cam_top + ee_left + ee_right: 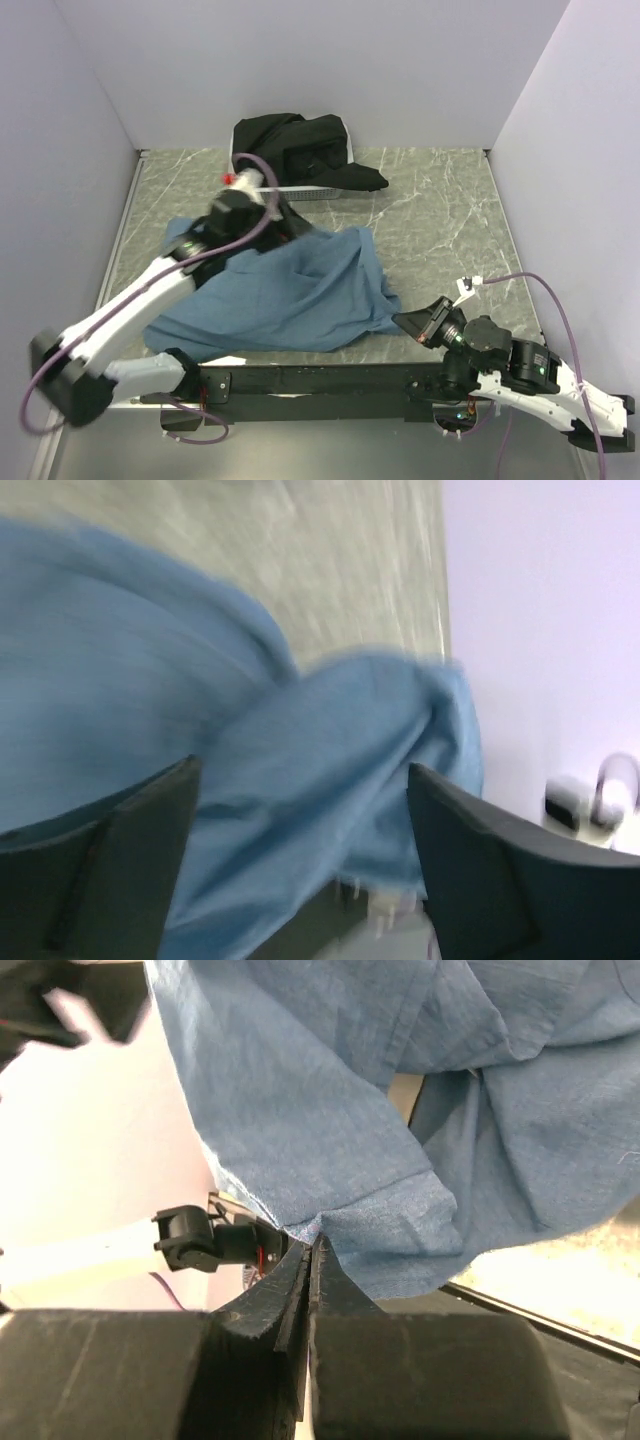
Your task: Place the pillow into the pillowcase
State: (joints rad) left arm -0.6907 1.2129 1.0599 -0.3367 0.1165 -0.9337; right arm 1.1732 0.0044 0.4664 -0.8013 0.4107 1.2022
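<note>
The slate-blue pillowcase (pixel 290 295) lies rumpled on the marble table (pixel 440 215), left of centre. My left gripper (pixel 287 222) hovers over its far edge. In the left wrist view the left gripper (pixel 303 765) is open, its dark fingers (pixel 480 860) wide apart, with blurred folds of the pillowcase (pixel 330 780) beyond them. My right gripper (pixel 402 321) is at the pillowcase's near right corner. In the right wrist view the right gripper (pixel 314 1241) is shut, pinching the hem of the pillowcase (pixel 400 1230), which peaks at the tips. The pillow is hidden.
A black cloth (pixel 300 150) is heaped on a white tray (pixel 318 191) at the back of the table. Pale walls close in the left, back and right sides. A black rail (pixel 320 380) runs along the near edge between the arm bases.
</note>
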